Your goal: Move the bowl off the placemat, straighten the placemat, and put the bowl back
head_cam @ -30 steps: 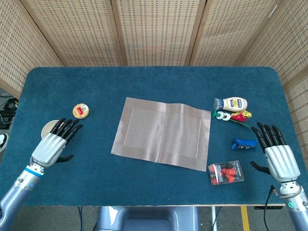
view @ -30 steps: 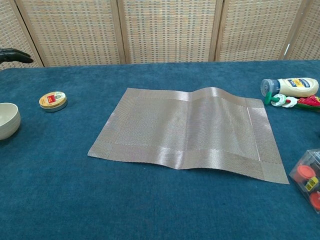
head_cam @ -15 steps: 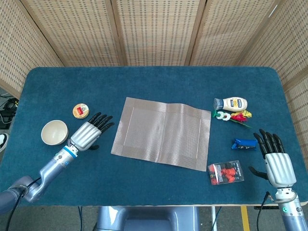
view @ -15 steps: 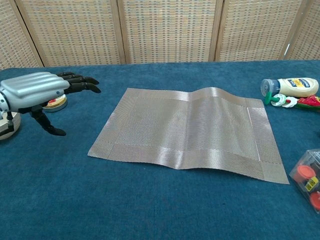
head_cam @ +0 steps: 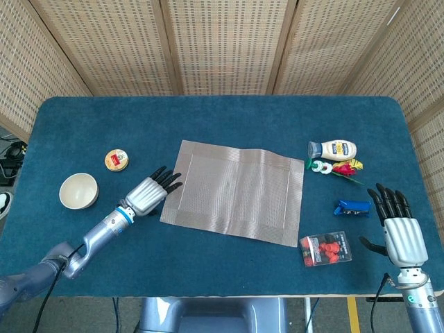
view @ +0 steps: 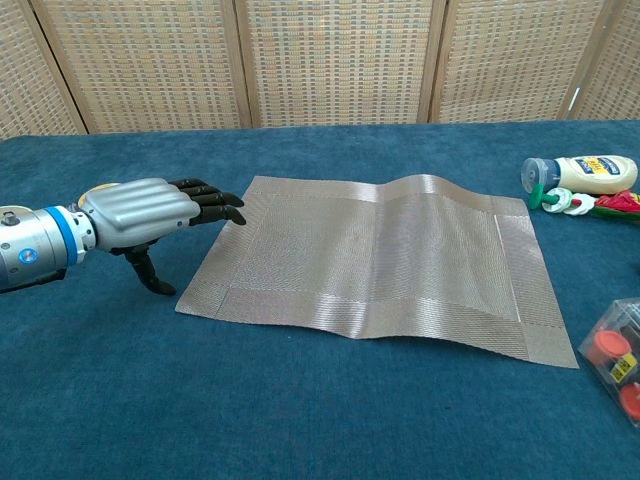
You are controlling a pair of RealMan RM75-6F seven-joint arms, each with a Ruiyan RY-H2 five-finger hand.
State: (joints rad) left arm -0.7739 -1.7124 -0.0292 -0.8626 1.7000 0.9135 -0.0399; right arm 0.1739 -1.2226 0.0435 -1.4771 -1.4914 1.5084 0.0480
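The grey woven placemat (head_cam: 236,191) (view: 380,260) lies skewed in the middle of the blue table, with a raised ripple near its far right part. The cream bowl (head_cam: 78,191) stands on the cloth at the left, off the mat. My left hand (head_cam: 151,193) (view: 150,215) hovers flat and open at the mat's left edge, fingertips reaching its near-left border. My right hand (head_cam: 399,222) is open, fingers spread, near the table's right front corner, holding nothing.
A small round tin (head_cam: 116,160) sits behind the bowl. On the right lie a mayonnaise bottle (head_cam: 334,149) (view: 580,173), colourful small items (head_cam: 333,167), a blue clip (head_cam: 352,207) and a clear box of red pieces (head_cam: 325,249) (view: 618,358). Woven screens stand behind the table.
My left hand has moved right, from over the bowl to the placemat's left edge, uncovering the bowl. The right hand drew back slightly toward the front edge.
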